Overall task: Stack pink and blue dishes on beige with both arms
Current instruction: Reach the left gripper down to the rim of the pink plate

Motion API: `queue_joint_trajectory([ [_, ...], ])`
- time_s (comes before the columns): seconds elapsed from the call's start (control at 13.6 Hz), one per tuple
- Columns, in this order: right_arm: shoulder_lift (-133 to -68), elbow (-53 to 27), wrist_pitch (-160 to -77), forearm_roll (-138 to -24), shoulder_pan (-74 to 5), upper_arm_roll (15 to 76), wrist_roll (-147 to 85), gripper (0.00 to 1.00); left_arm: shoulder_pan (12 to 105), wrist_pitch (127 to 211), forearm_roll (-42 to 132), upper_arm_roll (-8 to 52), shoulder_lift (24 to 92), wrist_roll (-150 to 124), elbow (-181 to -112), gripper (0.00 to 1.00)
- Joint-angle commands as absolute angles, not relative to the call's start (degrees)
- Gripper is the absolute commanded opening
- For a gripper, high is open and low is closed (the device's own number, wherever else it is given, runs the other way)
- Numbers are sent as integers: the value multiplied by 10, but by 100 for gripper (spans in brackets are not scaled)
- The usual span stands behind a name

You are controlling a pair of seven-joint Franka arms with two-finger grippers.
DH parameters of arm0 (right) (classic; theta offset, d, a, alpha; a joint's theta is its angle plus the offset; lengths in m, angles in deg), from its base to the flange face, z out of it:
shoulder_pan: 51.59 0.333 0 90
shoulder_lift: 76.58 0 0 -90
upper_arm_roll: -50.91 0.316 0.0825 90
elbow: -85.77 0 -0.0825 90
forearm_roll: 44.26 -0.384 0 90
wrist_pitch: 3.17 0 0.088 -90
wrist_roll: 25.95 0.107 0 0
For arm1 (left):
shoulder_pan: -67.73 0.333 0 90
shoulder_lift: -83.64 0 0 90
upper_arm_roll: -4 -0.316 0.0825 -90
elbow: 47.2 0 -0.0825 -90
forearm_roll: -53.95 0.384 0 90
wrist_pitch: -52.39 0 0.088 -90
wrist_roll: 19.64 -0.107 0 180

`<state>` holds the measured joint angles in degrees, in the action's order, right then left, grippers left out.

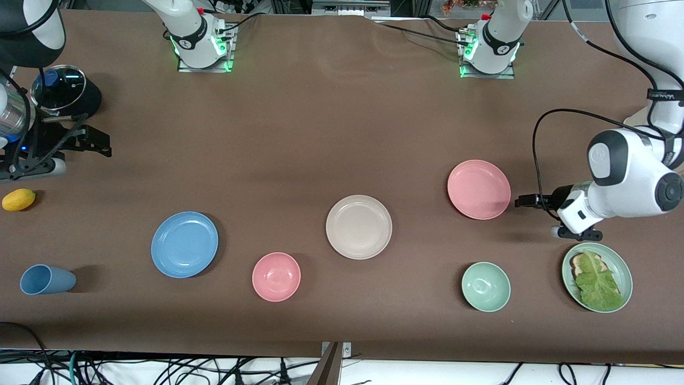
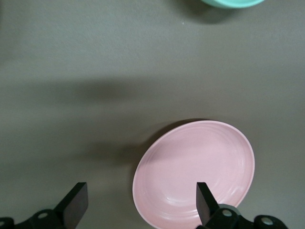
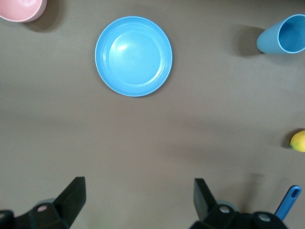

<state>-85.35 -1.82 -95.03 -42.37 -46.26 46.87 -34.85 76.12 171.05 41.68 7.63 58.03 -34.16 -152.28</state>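
The salmon pink plate (image 1: 479, 189) lies toward the left arm's end of the table. My left gripper (image 1: 526, 201) hangs open just beside its rim. In the left wrist view the pink plate (image 2: 193, 174) sits partly between the spread fingers of the left gripper (image 2: 141, 202). The beige plate (image 1: 358, 226) rests mid-table with nothing on it. The sky blue plate (image 1: 184, 244) lies toward the right arm's end. My right gripper (image 1: 99, 143) stays open over bare table well apart from it. The right wrist view shows the blue plate (image 3: 133, 56) ahead of the right gripper (image 3: 138, 200).
A small pink bowl (image 1: 276, 276) and a pale green bowl (image 1: 486, 286) sit near the front camera. A green plate with bread and lettuce (image 1: 597, 276) lies under the left arm. A blue cup (image 1: 47, 279), a lemon (image 1: 18, 199) and a pot lid (image 1: 59, 87) stand at the right arm's end.
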Motion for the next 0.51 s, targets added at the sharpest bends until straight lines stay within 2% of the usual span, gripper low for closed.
queue_joint_trajectory([
  [0.0, -849, -18, -942, -450, -466, 469, -360, 100, 763, 1804, 381, 74, 647, -386, -1650, 100],
  [0.44, -855, -19, -942, -456, -466, 469, -362, 100, 740, 1954, 368, 74, 701, -412, -1791, 100],
])
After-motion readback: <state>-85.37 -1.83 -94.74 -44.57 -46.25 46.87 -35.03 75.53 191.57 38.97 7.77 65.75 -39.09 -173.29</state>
